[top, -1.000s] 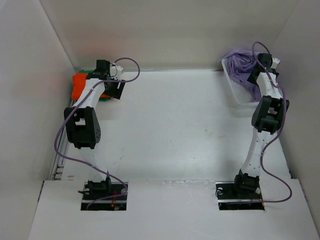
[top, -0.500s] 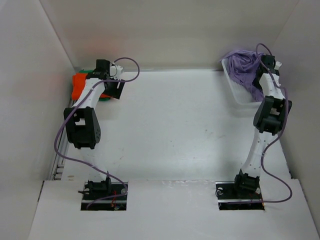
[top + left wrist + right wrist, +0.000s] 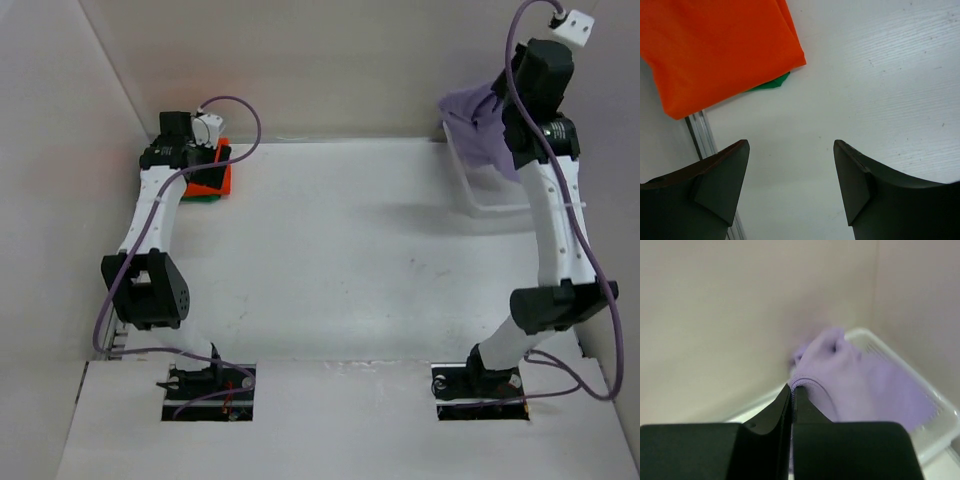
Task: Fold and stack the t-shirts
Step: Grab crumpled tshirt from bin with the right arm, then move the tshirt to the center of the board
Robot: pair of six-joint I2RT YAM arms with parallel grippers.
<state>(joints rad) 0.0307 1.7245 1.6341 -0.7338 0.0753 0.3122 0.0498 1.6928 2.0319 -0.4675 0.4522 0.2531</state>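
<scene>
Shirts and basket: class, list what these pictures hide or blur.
Green shirt: nearly all under the orange shirt, both views.
Purple shirt: blurred in the right wrist view; partly behind the right arm from above.
Basket: near end behind the right tool in the right wrist view.

**A:** Where does the top view sit?

**B:** High above and behind the two arm bases. It looks down and forward over the whole white counter [image 3: 330,250], with the bases at six o'clock and the back wall at twelve. It is the farthest view.

**A:** And the left wrist?

**B:** Close, facing down at a slant past its dark left claw [image 3: 790,150]. The folded bright orange cloth t-shirt [image 3: 715,50] fills its eleven o'clock; the top view shows that shirt at ten o'clock.

**A:** The right wrist?

**B:** High up, looking outward over its dark right claw [image 3: 791,390] at the corner walls. Below lie the pale lavender cloth t-shirt [image 3: 835,365] and the white plastic mesh basket [image 3: 935,440], which the top view shares at two o'clock.
</scene>
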